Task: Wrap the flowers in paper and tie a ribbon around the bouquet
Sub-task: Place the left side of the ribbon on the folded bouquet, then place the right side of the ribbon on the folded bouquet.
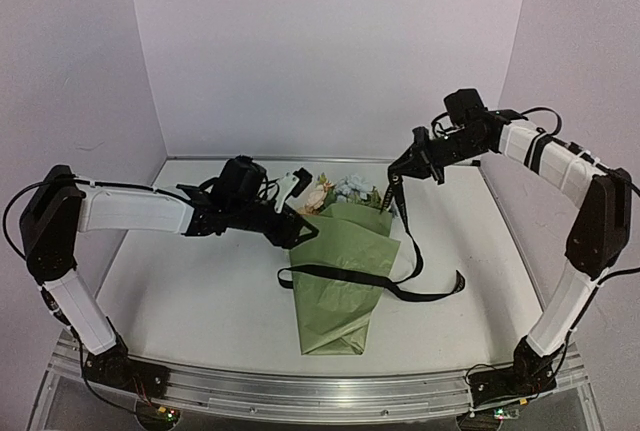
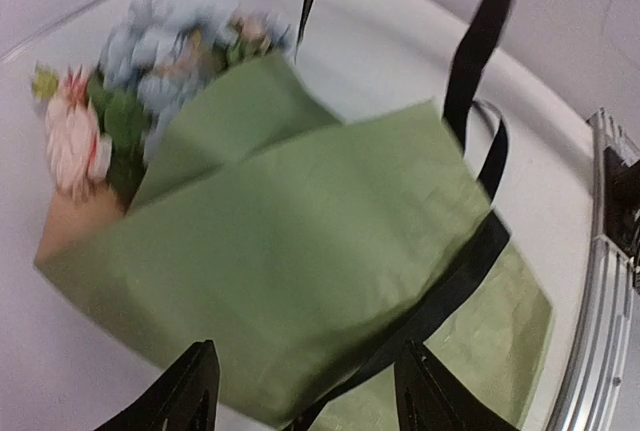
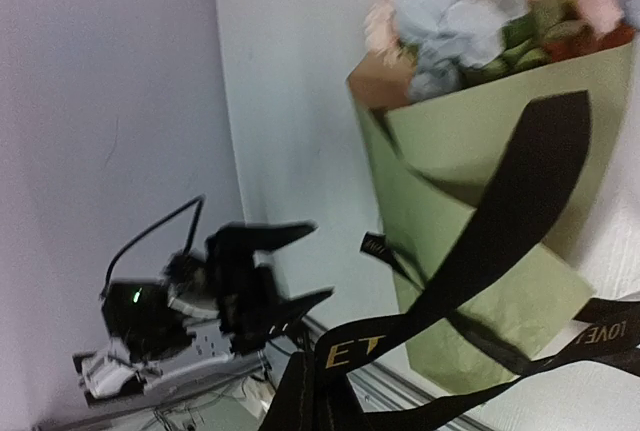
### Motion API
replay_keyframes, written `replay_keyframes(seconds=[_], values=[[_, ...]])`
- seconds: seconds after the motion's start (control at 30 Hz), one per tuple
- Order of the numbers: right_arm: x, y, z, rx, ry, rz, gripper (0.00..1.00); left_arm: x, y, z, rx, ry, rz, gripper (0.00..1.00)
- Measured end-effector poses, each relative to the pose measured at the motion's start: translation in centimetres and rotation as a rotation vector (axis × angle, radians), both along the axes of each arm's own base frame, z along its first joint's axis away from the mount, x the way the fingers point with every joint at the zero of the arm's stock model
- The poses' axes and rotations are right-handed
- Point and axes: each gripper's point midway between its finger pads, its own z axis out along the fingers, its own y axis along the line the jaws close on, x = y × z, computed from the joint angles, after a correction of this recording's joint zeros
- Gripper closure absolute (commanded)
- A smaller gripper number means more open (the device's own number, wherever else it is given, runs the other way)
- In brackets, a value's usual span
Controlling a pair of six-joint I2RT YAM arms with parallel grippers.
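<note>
- Left claw (image 2: 307, 376) stands apart and empty, at the bouquet's (image 1: 335, 316) 9 o'clock edge.
- Right claw (image 1: 393, 189) is pinched on the ribbon (image 1: 340, 273), holding one end up at 1 o'clock.
- Bouquet lies mid-table, flowers (image 1: 338, 191) toward 12.
- Ribbon looks limp and slippery, paper (image 2: 300, 251) thin and easily crushed; best to grip the ribbon's loose end.

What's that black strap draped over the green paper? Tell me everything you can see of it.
The ribbon is a long, narrow, flat black band, fabric-like, with pale lettering. One end is pinched and lifted by the right gripper; from there it hangs down and lies slack across the middle of the green paper cone, spilling onto the table on both sides. No knot shows.
</note>
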Motion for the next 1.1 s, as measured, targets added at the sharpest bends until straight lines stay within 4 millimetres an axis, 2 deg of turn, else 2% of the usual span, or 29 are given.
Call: replay_keyframes(seconds=[0.07,0.13,0.23,0.33,0.53,0.6,0.7,0.9,1.1], values=[[-3.0,3.0,1.0,0.036,-0.035,0.125,1.00,-0.3,2.0,-3.2,0.065,0.076,0.043,0.34],[-6.2,5.5,1.3,0.063,-0.049,0.249,1.00,-0.9,3.2,-5.3,0.120,0.132,0.062,0.32],[-10.8,8.3,0.3,0.088,-0.017,0.406,1.00,-1.3,3.5,-6.6,0.150,0.168,0.065,0.32],[-13.4,8.9,-2.1,0.075,0.053,0.482,0.94,-1.2,3.4,-7.8,0.172,0.188,0.065,0.32],[-15.0,7.3,-8.2,-0.069,0.209,0.508,0.66,-1.6,3.7,-10.9,0.240,0.254,0.070,0.34],[-15.4,6.4,-9.4,-0.124,0.231,0.508,0.55,-1.7,3.8,-11.2,0.248,0.263,0.070,0.34],[-15.8,5.3,-10.2,-0.201,0.243,0.511,0.46,-1.8,3.9,-11.3,0.251,0.270,0.067,0.36],[-15.9,3.5,-11.5,-0.388,0.223,0.509,0.38,-1.8,3.6,-11.0,0.240,0.270,0.058,0.45],[-14.9,3.6,-13.6,-0.605,0.144,0.517,0.36,-1.8,3.1,-10.5,0.223,0.271,0.042,0.53]])
